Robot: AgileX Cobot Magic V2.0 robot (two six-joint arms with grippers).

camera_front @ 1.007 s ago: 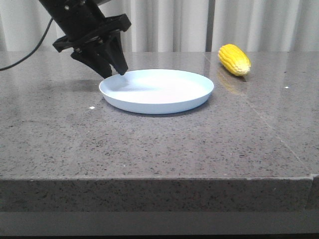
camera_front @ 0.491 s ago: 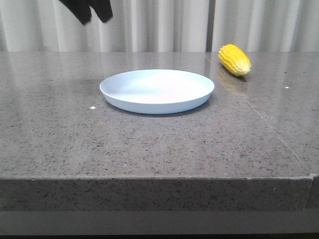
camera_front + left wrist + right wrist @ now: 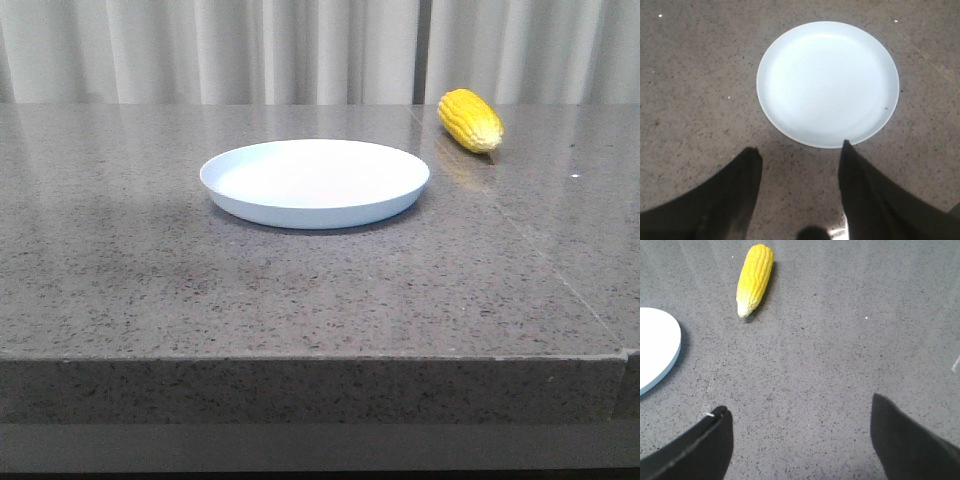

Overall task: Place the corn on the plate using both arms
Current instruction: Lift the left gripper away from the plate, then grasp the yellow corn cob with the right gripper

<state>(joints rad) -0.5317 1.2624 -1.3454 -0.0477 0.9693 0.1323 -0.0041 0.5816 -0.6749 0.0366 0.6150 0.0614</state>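
Countertop (image 3: 300, 300) fills the near part of the front view, bare grey stone with no arm on it now. Plate (image 3: 315, 183) sits mid-table, nothing in it. Corn (image 3: 471, 119) lies farther back and to the right, on the stone near the curtain (image 3: 300, 50), well apart from plate rim, tip pointing toward camera.

Change: a second ago left arm's gripper was down at the plate's left rim; half a second ago it was lifting out the top of frame; now it's gone from the front view. Plate position looks unchanged or barely nudged.

Left wrist view: left gripper (image 3: 800, 165) hangs above table, jaws spread, nothing between them, plate just past the fingertips. Right wrist view: right gripper (image 3: 800, 420) also spread wide and empty, above bare stone, corn ahead of it and plate edge off to one side.

Judgement: plate positioning by left arm seems finished. Corn not yet touched, so pick by the right arm is likely the next step.
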